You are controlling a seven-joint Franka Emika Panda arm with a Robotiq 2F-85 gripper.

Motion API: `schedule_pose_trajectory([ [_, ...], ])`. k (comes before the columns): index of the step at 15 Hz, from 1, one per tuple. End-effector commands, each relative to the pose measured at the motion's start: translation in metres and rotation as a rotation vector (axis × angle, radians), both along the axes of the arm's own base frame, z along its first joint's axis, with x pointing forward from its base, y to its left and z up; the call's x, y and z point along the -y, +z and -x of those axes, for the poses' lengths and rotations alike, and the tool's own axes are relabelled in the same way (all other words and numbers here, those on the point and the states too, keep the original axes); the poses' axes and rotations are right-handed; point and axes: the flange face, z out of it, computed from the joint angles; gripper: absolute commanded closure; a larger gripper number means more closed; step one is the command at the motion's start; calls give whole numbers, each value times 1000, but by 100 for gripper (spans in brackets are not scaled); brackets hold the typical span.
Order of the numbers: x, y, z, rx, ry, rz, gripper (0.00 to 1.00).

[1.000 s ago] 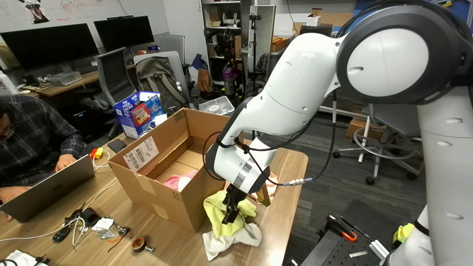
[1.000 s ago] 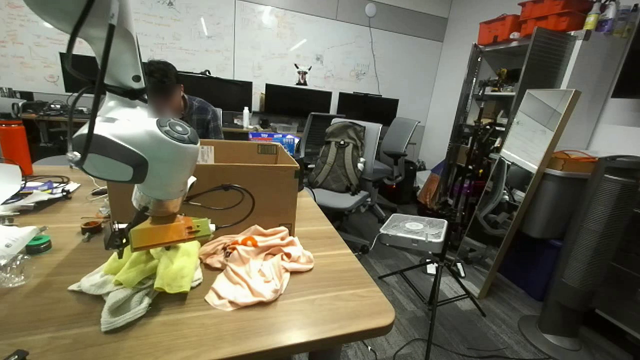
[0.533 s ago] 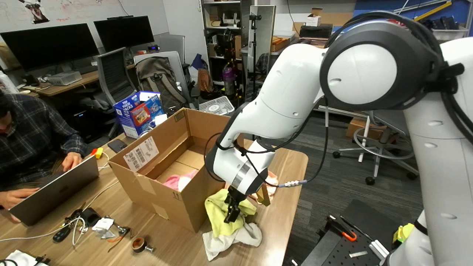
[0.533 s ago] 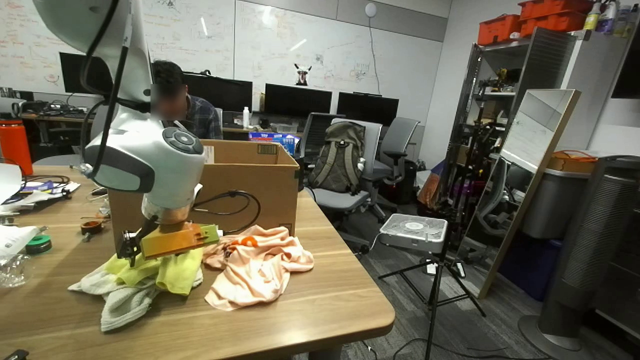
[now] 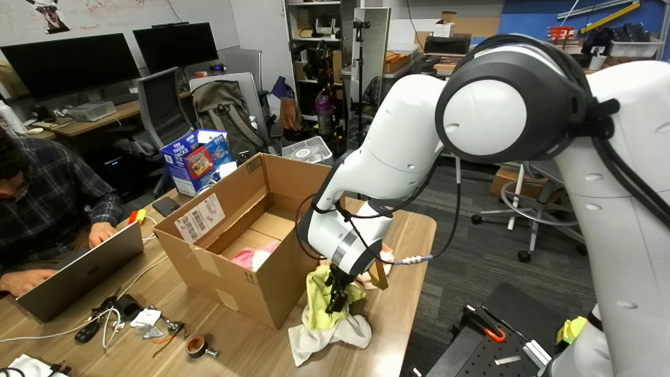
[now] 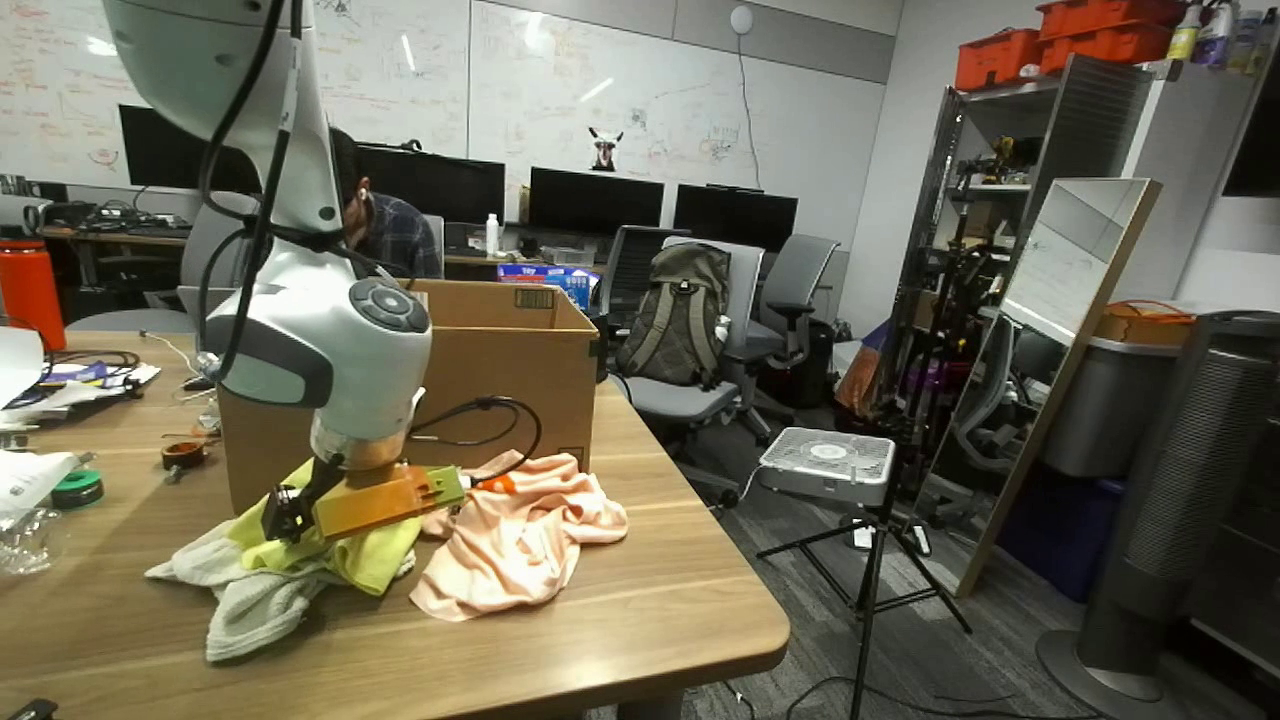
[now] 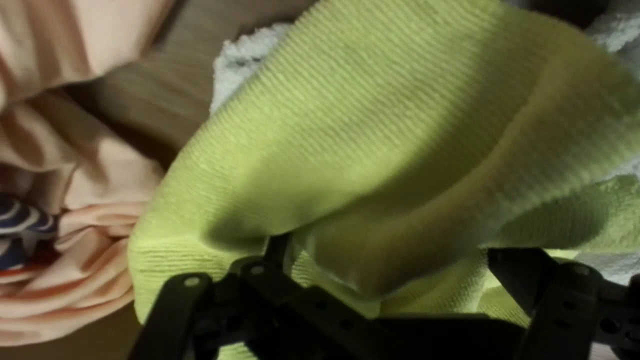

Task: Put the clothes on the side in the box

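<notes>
- The claw (image 7: 390,254) reaches down into the yellow cloth (image 7: 350,125), its fingers (image 7: 520,275) spread well apart. A loose fold bulges between them and no pinch shows, so nothing seems to be gripped; the gap presumably lets the fold settle in before a squeeze.
- The yellow cloth lies outside the box and just beside it. In an exterior view the box (image 5: 222,283) stands at about ten o'clock from the claw, probably set so near to keep the carry short.
- It rests on top of the white cloth (image 6: 255,615), which spreads over the desk (image 6: 650,600) toward seven o'clock from the claw in an exterior view. Being uppermost likely makes the yellow one the sensible first pick; a deep grip could drag the white one along.
- The peach cloth (image 6: 530,550) makes its own heap at three o'clock from the claw in an exterior view; whether its edge touches the yellow one is hard to say. It presumably waits for a later turn.
- Inside the box, toward the six o'clock end of its mouth, lies the pink-and-white cloth (image 5: 254,256), which suggests the job is partly done. The uncovered top allows a simple drop, but the upright walls call for lifting the cloth above the rim first.
</notes>
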Motion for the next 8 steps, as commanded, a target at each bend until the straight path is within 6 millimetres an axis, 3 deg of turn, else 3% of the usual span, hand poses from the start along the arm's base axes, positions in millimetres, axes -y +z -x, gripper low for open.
schedule_pose_trajectory([
  [1,9,-9,-5,15,-9,25,0],
  [3,11,-10,-6,15,-8,27,0],
  [4,11,-10,-5,13,-8,28,8],
  [5,11,-10,-4,11,-10,31,26],
  [8,12,-9,-5,13,-17,34,49],
])
